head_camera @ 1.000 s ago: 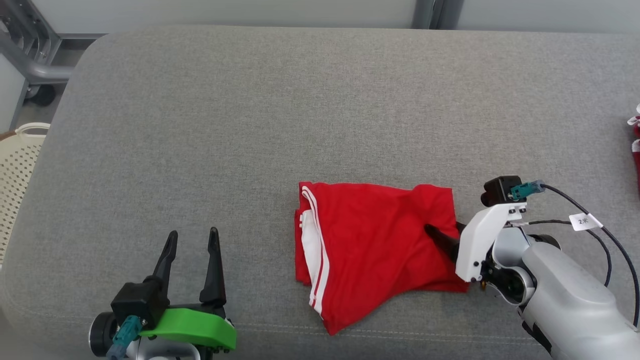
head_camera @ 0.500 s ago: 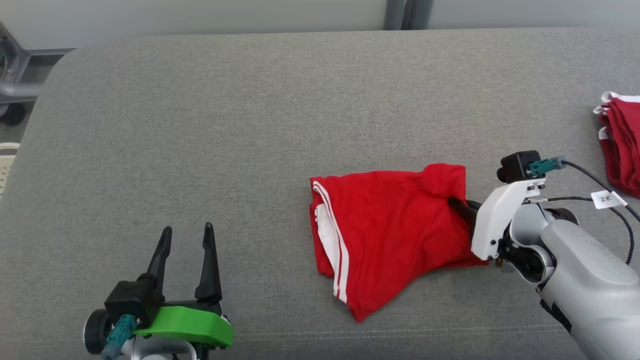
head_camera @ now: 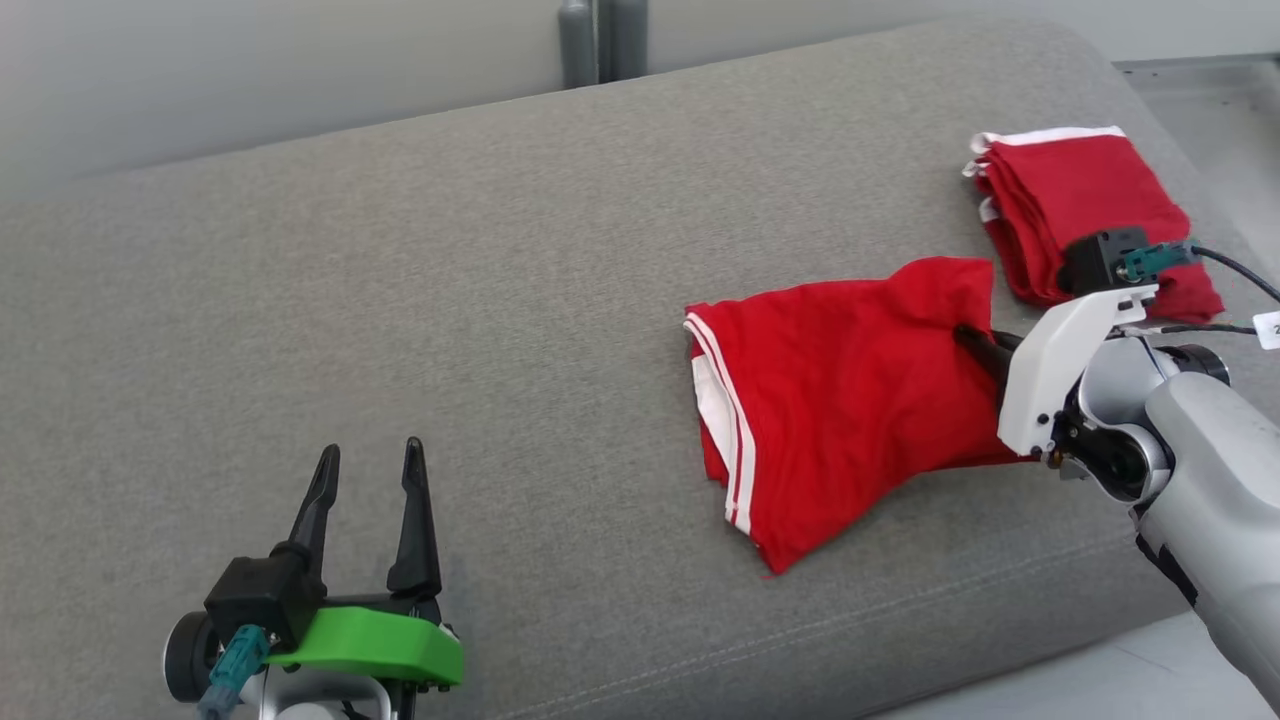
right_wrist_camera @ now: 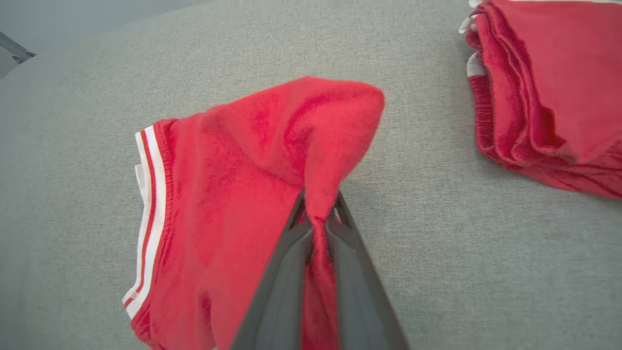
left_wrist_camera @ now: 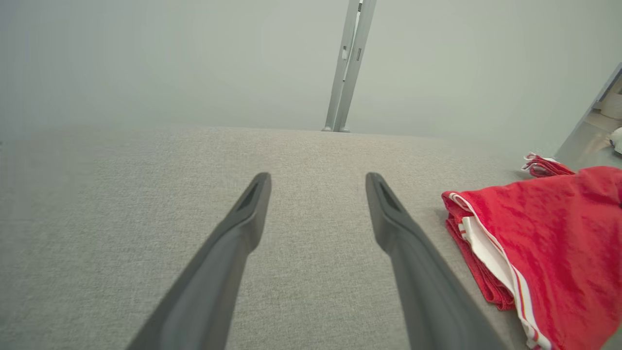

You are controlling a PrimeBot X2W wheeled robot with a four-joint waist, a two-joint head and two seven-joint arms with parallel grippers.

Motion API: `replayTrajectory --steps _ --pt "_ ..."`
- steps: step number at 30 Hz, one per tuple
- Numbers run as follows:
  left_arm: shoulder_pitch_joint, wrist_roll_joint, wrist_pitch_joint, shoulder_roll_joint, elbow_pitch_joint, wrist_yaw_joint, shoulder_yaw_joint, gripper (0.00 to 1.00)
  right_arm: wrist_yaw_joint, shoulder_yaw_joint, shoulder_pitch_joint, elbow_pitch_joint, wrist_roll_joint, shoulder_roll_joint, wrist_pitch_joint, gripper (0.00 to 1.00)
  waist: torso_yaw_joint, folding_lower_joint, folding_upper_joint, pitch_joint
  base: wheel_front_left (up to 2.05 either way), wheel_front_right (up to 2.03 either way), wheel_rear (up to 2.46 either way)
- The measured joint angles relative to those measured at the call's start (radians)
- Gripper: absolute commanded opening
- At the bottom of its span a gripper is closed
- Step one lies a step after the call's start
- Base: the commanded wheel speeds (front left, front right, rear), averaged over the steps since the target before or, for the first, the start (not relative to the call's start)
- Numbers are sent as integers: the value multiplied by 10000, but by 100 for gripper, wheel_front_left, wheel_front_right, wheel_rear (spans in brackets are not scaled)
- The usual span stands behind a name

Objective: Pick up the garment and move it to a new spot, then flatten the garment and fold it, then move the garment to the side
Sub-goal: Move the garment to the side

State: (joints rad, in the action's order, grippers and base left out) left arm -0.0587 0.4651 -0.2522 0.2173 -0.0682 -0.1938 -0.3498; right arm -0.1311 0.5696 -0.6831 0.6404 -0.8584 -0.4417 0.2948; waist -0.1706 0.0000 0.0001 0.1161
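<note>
The garment [head_camera: 840, 390] is a folded red piece with white stripes along its left edge, lying on the grey cushion [head_camera: 450, 280]. My right gripper [head_camera: 968, 340] is shut on its right edge, and the cloth bunches up between the fingers [right_wrist_camera: 318, 214]. The same garment [right_wrist_camera: 233, 194] trails to the left of those fingers in the right wrist view. My left gripper [head_camera: 367, 465] hovers open over bare cushion at the lower left, well apart from the garment [left_wrist_camera: 549, 243], with nothing between its fingers [left_wrist_camera: 316, 184].
A stack of folded red garments [head_camera: 1080, 205] lies at the cushion's far right, close behind my right wrist; it also appears as the red stack [right_wrist_camera: 549, 92] in the right wrist view. The cushion's front edge [head_camera: 900, 640] runs close below the held garment.
The right gripper closed on the garment's right edge and lifted it toward the stack. The head camera has turned right, so the red stack came into view.
</note>
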Motion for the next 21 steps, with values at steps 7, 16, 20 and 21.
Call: replayTrajectory --steps 7,16,20,21 --pt "-80 -13 -31 -2 -25 -2 -21 100 0 -301 -149 -25 178 -113 117 0 -1087 0 0 -155 0 0 0" --pt "-75 -12 -29 86 -61 -67 -15 100 2 -767 -161 182 491 61 119 0 -1291 0 0 -417 0 0 0" --pt "19 6 -29 151 -15 -134 81 100 2 -1035 -487 397 702 186 205 0 -1020 0 0 -462 0 0 0" --pt "57 13 -29 178 35 -180 123 100 2 -1195 -809 537 805 236 221 0 -881 -1 0 -467 0 0 0"
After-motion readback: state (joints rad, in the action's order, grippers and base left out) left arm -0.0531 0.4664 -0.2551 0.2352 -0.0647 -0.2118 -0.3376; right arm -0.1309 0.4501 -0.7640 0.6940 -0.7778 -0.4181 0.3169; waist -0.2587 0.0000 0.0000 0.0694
